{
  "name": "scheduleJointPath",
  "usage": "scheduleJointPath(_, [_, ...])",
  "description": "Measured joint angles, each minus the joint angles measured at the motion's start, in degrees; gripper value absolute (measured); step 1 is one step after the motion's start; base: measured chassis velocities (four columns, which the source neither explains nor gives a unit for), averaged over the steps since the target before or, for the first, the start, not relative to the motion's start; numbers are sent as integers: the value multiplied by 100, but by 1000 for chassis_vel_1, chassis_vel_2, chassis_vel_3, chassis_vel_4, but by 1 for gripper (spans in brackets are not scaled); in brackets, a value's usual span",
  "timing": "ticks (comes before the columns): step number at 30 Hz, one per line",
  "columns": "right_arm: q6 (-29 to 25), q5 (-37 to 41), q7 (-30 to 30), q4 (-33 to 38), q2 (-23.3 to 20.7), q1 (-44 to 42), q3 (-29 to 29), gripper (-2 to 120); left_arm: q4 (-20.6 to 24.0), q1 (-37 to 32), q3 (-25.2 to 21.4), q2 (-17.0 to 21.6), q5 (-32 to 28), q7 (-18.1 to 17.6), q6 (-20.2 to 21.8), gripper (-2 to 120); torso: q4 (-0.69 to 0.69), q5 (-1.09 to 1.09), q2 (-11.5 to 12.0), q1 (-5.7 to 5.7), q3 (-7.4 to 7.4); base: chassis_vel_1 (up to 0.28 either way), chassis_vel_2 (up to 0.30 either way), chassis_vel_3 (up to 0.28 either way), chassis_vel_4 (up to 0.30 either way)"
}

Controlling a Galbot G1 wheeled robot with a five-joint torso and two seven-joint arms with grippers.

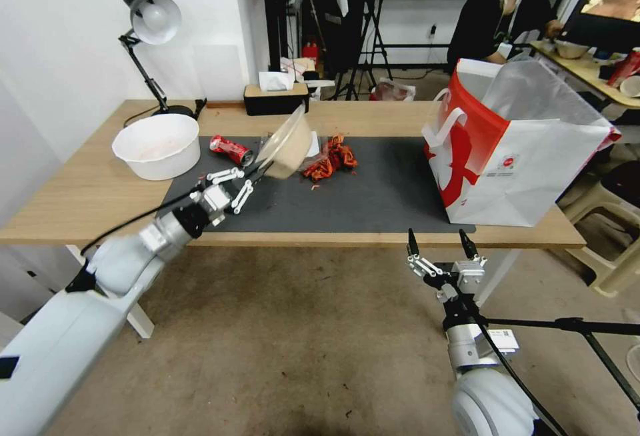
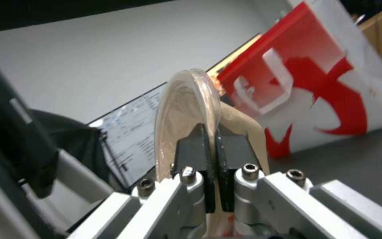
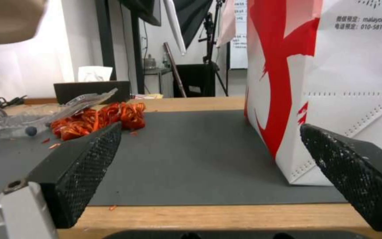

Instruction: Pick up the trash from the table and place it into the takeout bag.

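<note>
Bowl (image 1: 288, 144), beige and round, hung tilted above the mat (image 1: 373, 199), pinched by its rim in our left gripper (image 1: 257, 171); its rim ran up and away from the jaws, which were closed tight on it. We saw the same pinch in the left wrist view, rim (image 2: 186, 109) edge-on between the dark pads (image 2: 222, 156), with the bag (image 2: 328, 76) beyond. On the worktop (image 1: 80, 203), the crushed can (image 1: 231, 149) lay just behind the gripper, a white bowl (image 1: 159, 145) to its left, and a heap of red scraps (image 1: 330, 158) just right of the beige bowl. The bag (image 1: 513, 149) stood upright at the mat's right end, well apart from the beige bowl. Our right gripper (image 1: 440, 244) hovered before the worktop's front edge, jaws wide, holding nothing.
</note>
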State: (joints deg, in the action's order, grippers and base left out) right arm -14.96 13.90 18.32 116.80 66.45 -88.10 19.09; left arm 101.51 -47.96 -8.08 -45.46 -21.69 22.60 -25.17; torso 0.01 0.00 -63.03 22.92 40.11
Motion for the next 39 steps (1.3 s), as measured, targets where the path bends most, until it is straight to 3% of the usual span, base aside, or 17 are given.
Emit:
scheduleJointPath(3, [2,-4,4,-12,0,10,9,100,-67,364,407,4,-141,2,54,1,-1,0,0,0,0,0,0,0,0])
scheduleJointPath(5, [3,-19,9,-28,0,11,27,100,-204,906,937,-16,-346,-3,107,1,-2,0,0,0,0,0,0,0,0])
scheduleJointPath(10, [3,-34,13,-42,6,-4,60,100,-430,1643,1536,-136,-579,-22,192,1,-1,-1,0,0,0,0,0,0,0])
scheduleJointPath(14, [-2,-41,16,-60,19,-21,88,100,-719,2363,2055,-320,-713,-41,233,1,-1,-2,1,0,0,0,0,0,0])
scheduleJointPath(17, [-10,-72,31,-90,49,-27,94,100,-1035,3238,2716,-548,-838,-52,233,1,-1,1,1,1,0,0,0,0,0])
scheduleJointPath(18, [-10,-72,31,-90,49,-27,94,100,-1035,3238,2716,-548,-838,-52,233,1,-1,1,1,1,0,0,0,0,0])
scheduleJointPath(21, [-14,-101,44,-109,94,-27,94,100,-1309,3964,3354,-871,-1020,-103,235,1,-1,1,1,1,0,0,0,0,0])
scheduleJointPath(24, [-20,-117,55,-115,110,-29,104,100,-1447,4225,3564,-1078,-1061,-110,236,1,0,0,1,1,0,0,0,0,0])
scheduleJointPath(25, [-29,-134,68,-122,124,-41,128,100,-1628,4501,3777,-1367,-1098,-114,236,1,-1,1,0,0,0,0,0,0,0])
scheduleJointPath(27, [-30,-138,70,-123,129,-43,135,100,-1688,4585,3841,-1455,-1109,-116,236,1,-2,1,1,1,0,0,0,0,0])
scheduleJointPath(30, [-32,-151,73,-124,155,-43,141,100,-2018,5046,4111,-1933,-1183,-142,234,1,-2,2,1,1,0,0,0,0,0])
scheduleJointPath(39, [-44,-162,85,-126,213,-39,148,100,-2513,5612,4499,-2553,-1325,-169,234,1,-1,1,1,1,-1,0,0,0,0])
